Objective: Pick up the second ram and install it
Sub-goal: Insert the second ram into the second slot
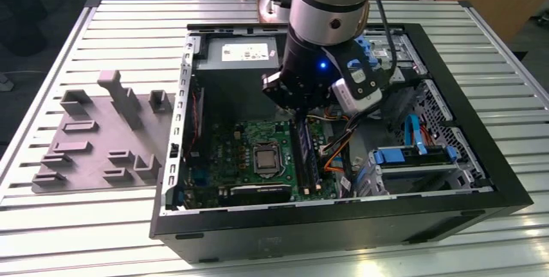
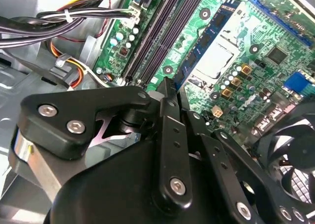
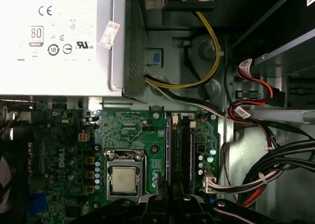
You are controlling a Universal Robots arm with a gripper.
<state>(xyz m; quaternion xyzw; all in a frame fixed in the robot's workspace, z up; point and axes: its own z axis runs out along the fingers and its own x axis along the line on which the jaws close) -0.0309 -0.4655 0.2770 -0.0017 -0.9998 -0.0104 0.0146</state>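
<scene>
My gripper reaches down into the open computer case, above the green motherboard. In the second wrist view the gripper is shut on the second ram, a narrow dark blue board that juts out from the fingertips across the silver processor. In the exterior view the ram shows as a long dark strip under the gripper. The long black memory slots lie just beside the gripper, between the processor and the board's edge.
The grey power supply fills the case's far end. Bundled cables run beside the slots. A black fan sits near the processor. Blue drive brackets stand on the exterior view's right, and a grey parts fixture lies outside the case.
</scene>
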